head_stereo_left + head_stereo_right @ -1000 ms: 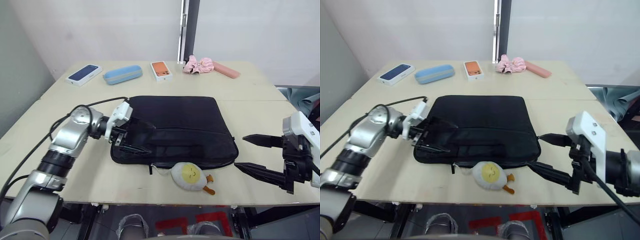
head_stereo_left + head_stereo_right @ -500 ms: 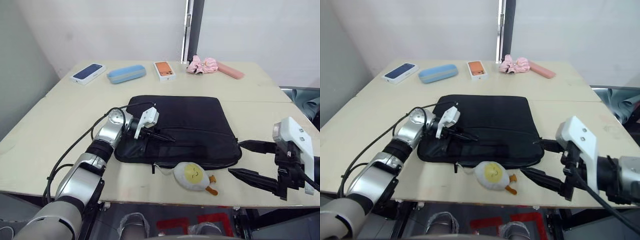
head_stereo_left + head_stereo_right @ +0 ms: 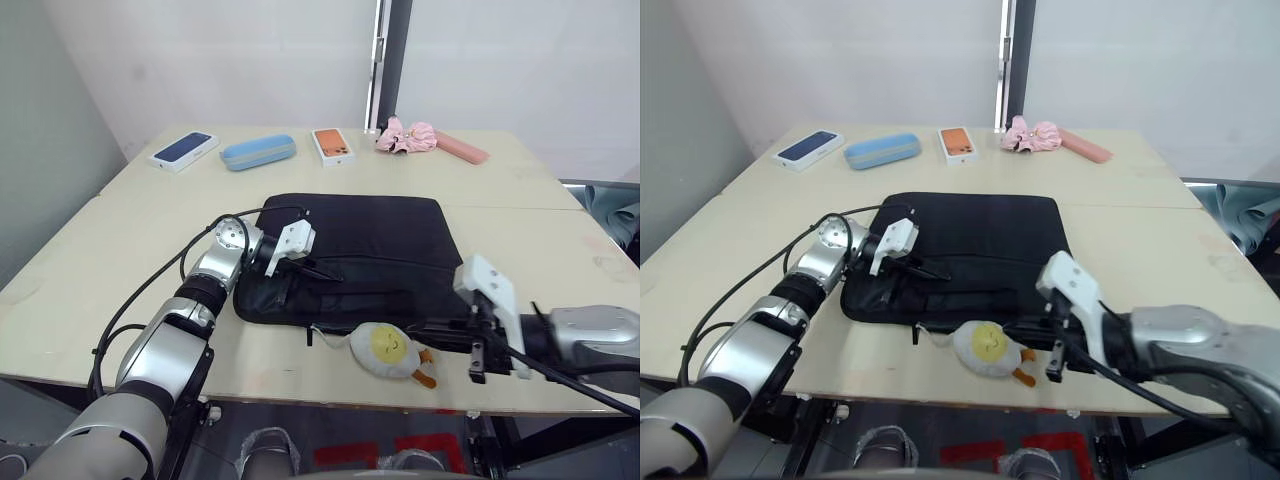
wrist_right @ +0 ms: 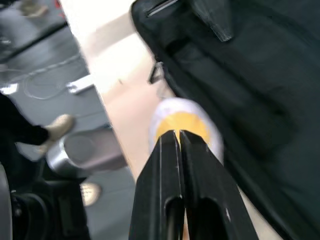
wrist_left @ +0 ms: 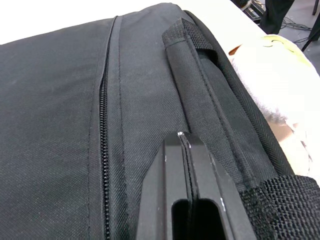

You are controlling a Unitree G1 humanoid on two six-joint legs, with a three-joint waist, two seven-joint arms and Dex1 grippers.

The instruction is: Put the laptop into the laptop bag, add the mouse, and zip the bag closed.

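The laptop bag lies flat at the centre of the bench, its zipper edge and thin handles along the 6 o'clock side. No silver lid or white mouse can be made out on the bench; whether they are inside the bag cannot be told.

The left tool rests on the bag's top face near its 9 o'clock end, fingers pressed together with nothing between them; its wrist view shows the clenched tips lying on the fabric between a zipper line and a handle strap. The right tool reaches in from 3 o'clock along the bag's near edge, fingers likewise closed on nothing, tips just beside the egg-shaped plush toy, which sits against the bag at 6 o'clock.

The step in hand looks like finding the zipper pull (a small tab shows near the near-edge corner, though I cannot be sure it is the pull).

Risks from here:
- The right tool could nudge the plush toy off the bench's near edge, since the toy lies right in its path.
- With the left tool only pressing down, the bag could slide or bunch if the zipper is tugged.
- Closed fingers must open before gripping; otherwise they will only push the tab.

Far across at 12 o'clock sit two phone boxes, a light-blue case and a pink scrunchie, well apart from the work.
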